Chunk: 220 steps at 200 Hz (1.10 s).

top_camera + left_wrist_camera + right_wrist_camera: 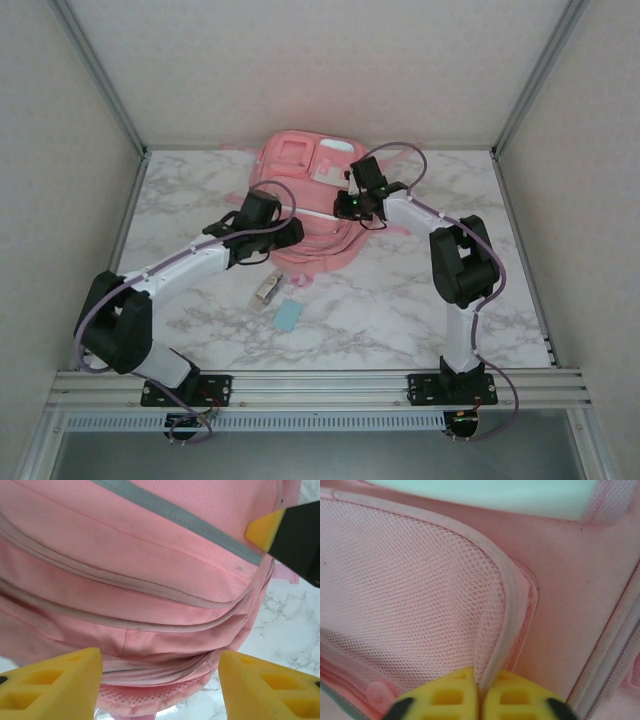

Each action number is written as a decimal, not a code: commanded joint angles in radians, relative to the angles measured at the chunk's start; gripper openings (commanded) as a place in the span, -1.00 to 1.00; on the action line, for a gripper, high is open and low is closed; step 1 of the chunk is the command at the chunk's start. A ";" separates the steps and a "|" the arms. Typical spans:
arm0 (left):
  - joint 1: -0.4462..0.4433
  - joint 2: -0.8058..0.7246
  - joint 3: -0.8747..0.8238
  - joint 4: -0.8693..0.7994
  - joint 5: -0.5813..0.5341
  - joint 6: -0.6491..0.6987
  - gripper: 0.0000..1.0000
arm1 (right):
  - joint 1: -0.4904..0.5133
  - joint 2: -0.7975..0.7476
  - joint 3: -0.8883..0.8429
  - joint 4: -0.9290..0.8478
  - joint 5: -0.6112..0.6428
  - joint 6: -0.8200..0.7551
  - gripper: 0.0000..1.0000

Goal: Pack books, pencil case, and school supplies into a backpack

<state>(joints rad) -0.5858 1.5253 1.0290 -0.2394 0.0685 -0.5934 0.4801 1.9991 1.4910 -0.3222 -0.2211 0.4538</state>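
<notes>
One backpack (287, 165), two supplies (265, 291) (287, 316)

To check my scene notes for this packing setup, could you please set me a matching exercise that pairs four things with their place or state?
Things:
1. left gripper
2. right gripper
3. light-blue block
4. backpack

Places or states:
A. lying flat on the bare marble table, nearer the arm bases than the backpack
B. jaws spread wide apart
C. large and pink, at the table's far side
D. jaws pressed together on a mesh edge

Pairs: 1-B, 2-D, 3-A, 4-C
</notes>
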 commanded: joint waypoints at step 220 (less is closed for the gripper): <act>-0.101 0.176 0.243 0.021 -0.072 -0.090 0.44 | -0.013 -0.273 -0.374 0.318 -0.151 0.450 -1.00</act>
<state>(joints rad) -0.6083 1.8397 1.3762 -0.2794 0.0219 -0.5121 0.4316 1.6958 1.0866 -0.0292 -0.2348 0.8619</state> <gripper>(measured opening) 0.715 0.059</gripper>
